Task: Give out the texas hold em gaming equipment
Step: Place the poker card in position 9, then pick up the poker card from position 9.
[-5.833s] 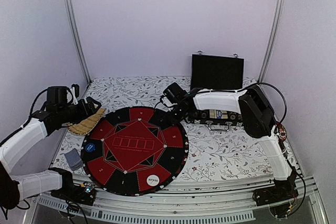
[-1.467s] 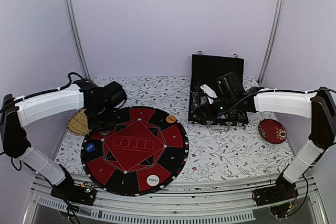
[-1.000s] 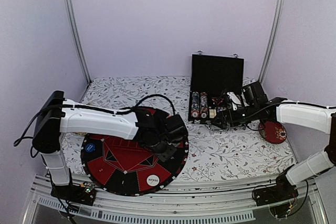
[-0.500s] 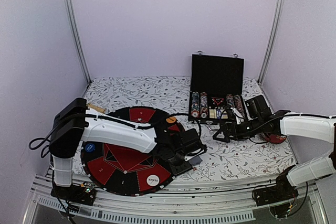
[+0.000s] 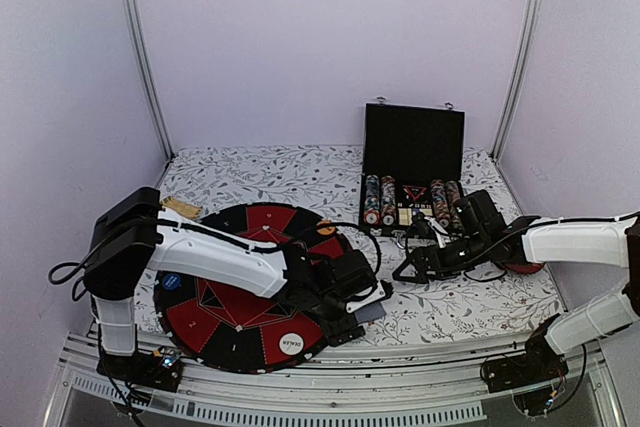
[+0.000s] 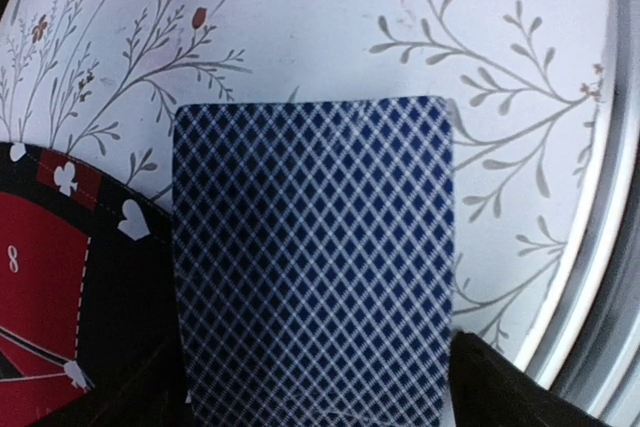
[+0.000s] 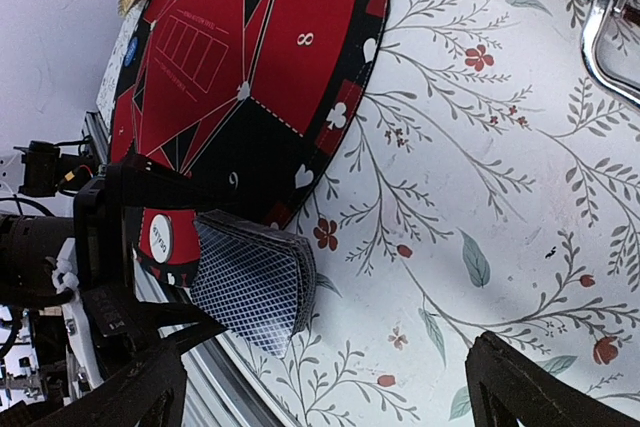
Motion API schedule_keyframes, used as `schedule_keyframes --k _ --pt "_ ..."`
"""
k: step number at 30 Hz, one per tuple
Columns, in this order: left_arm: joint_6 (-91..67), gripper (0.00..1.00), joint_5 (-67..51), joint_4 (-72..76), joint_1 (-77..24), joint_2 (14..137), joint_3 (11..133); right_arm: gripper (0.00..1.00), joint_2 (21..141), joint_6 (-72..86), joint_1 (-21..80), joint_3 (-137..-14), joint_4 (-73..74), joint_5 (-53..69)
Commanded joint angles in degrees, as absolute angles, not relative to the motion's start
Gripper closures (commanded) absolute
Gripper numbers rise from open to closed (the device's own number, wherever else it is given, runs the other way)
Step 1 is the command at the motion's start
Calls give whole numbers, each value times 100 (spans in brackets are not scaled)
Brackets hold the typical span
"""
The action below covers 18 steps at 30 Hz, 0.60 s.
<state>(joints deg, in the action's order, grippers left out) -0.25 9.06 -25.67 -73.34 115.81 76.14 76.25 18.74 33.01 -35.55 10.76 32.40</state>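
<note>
Left gripper has swung across the mat and spread its jaws, letting go of the card deck. The deck now lies on the mat's near-right edge, overhanging the counter. Right gripper is spread wide and empty, near the deck on its right. Deck looks delivered; dealing probably comes next.

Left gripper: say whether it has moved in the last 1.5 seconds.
Yes. The left gripper has crossed the mat, from its far-left edge to its near-right edge.
</note>
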Motion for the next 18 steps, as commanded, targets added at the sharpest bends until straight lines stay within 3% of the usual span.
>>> schedule_keyframes --k 1,9,18 --pt "148 6 439 -2210 -7191 11338 7219 0 7487 1950 3323 -3510 905 3382" --pt "233 11 466 -1980 -6995 11417 7086 0 7526 2018 3318 -3432 764 3424" --pt "377 10 77 -1296 -6862 11324 6881 8 7909 2209 3313 -3322 260 3775"
